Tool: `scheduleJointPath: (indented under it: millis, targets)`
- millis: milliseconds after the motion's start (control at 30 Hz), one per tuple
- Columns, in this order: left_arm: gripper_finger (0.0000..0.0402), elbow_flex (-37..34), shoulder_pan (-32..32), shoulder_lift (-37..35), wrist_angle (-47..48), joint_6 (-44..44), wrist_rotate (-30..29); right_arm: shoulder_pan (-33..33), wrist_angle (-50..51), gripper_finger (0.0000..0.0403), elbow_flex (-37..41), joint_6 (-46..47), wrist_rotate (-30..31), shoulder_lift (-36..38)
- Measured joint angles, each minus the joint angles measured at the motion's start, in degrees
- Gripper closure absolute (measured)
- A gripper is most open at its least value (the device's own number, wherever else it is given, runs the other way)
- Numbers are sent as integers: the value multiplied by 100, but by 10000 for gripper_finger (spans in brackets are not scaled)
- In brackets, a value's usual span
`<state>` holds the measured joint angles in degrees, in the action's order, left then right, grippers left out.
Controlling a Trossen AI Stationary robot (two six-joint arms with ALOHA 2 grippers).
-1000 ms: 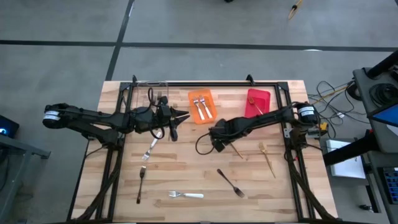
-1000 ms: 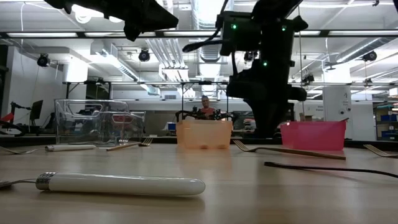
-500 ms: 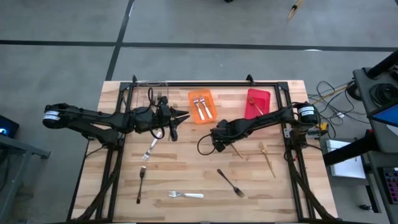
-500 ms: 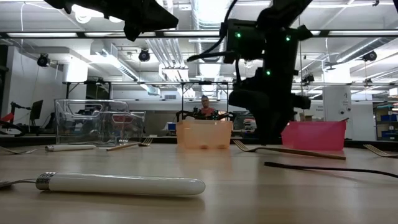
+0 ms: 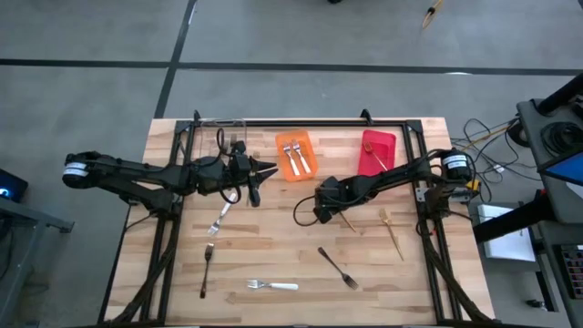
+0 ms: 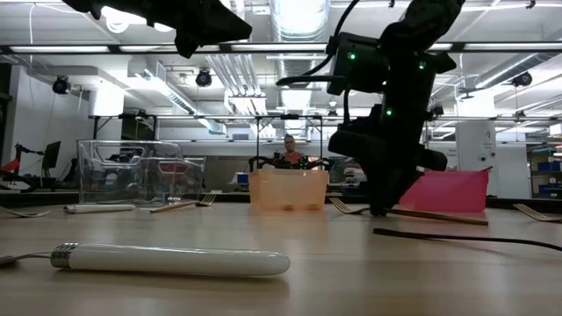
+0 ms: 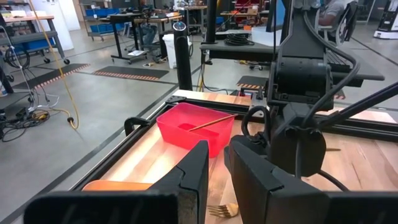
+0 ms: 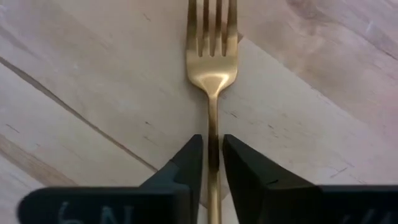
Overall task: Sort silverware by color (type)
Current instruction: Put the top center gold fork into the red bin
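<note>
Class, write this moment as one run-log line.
right gripper: closing on gold fork, on table | left gripper: waiting beside orange bin

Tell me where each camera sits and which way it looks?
High view: above the table, looking straight down; both arms show.
Low view: at table-top height, looking across; right gripper comes from above.
Left wrist view: on the left arm, facing the red bin; its own fingers show.
Right wrist view: looking down at the gold fork, jaws closing on its handle.
Shared: high view also shows that gold fork.
</note>
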<state>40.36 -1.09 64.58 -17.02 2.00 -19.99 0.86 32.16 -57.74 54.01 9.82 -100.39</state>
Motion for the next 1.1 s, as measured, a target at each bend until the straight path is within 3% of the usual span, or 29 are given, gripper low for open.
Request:
scheduleJointPath:
  millis: [167, 433, 1100]
  targets:
    - [353, 0, 1, 0, -6, -2, 0, -2, 0, 387, -11, 0, -17, -1]
    - [353, 0, 0, 0, -8, -2, 0, -2, 32, 388, -9, 43, -37, 91]
    - [353, 0, 1, 0, -28, -63, 0, -63, 587, 390, 13, -141, 63, 1759]
